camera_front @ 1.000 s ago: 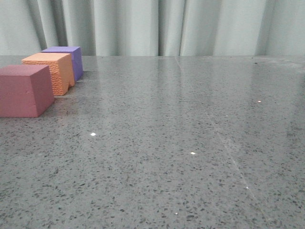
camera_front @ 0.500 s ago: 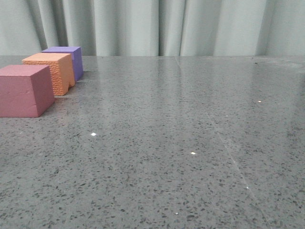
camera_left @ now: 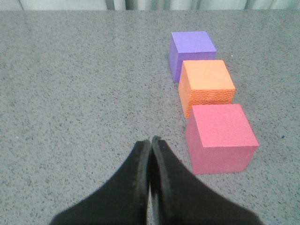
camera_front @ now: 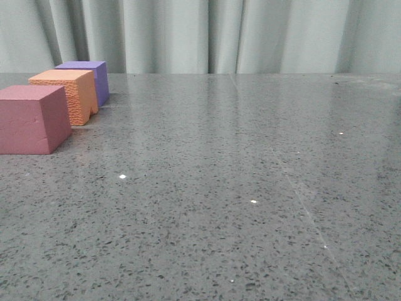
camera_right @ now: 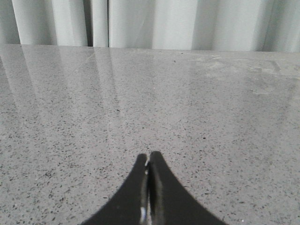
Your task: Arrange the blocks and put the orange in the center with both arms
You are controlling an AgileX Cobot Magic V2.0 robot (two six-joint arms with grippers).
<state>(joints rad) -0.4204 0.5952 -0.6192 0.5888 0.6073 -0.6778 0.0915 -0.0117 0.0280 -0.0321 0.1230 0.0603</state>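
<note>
While nothing is shifting between frames:
Blocks: purple block, orange, pinkish-red block sitting unmoved, far left, orange already central.
Left gripper: jaws pressed together, empty.
Right gripper: jaws pressed together, empty.
Surface: lying bare elsewhere.

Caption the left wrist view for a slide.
Shut left gripper beside a row of purple, orange and pink blocks.

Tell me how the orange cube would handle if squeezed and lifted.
The orange cube looks like foam, so probably light and slightly squashy. Its pebbled side should grip rather than slip. Flat faces mean it likely won't roll, though the purple cube and pink cube crowd it.
</note>
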